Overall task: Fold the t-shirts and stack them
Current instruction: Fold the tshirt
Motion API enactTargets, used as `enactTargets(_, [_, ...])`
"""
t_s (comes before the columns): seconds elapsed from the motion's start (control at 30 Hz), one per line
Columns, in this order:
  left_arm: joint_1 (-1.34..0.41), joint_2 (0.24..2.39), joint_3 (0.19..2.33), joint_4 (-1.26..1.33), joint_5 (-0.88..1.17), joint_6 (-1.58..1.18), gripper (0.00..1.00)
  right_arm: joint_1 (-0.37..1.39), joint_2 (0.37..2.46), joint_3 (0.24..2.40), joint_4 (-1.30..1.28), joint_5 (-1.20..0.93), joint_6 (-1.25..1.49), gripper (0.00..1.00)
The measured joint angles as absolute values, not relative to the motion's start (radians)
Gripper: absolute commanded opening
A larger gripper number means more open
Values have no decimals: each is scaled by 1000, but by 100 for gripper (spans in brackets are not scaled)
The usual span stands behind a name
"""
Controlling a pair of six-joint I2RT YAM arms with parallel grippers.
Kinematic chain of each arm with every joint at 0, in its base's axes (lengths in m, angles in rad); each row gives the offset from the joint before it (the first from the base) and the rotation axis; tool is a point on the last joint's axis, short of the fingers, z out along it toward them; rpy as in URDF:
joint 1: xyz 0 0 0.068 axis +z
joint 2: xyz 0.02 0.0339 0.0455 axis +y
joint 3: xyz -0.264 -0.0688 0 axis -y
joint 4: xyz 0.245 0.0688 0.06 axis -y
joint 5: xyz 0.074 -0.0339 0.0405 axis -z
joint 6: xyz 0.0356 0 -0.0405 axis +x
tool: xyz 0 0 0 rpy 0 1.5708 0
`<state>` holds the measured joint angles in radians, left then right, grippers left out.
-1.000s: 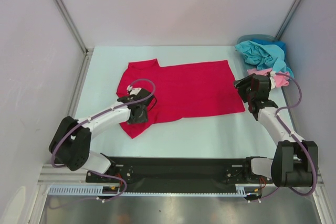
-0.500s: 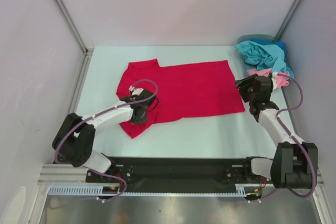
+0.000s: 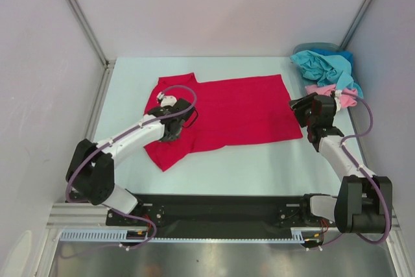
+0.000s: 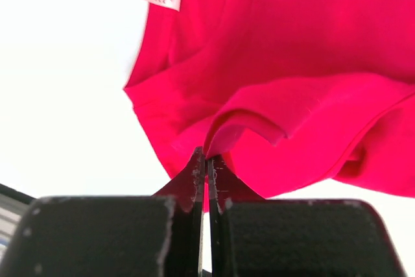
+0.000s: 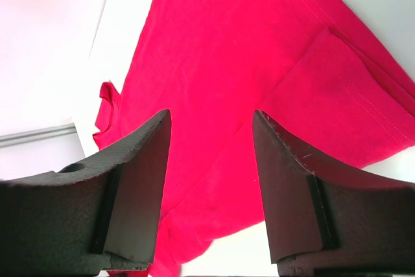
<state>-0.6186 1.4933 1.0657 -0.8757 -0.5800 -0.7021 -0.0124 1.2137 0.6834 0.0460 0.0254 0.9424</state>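
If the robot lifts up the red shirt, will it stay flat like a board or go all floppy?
Probably floppy: where the left gripper pinches the red shirt, the cloth bunches into soft folds. It likely hangs and drags rather than lifting whole. It looks thin, so probably light.

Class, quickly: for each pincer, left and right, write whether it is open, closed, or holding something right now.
Left pincer: closed, pinching a fold of the red t-shirt.
Right pincer: open, holding nothing.
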Motion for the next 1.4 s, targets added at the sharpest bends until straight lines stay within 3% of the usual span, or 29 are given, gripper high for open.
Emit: enactTargets(1.4, [-503, 1689, 1255, -966, -776, -616, 0, -57, 1185, 616, 81, -28, 942, 56])
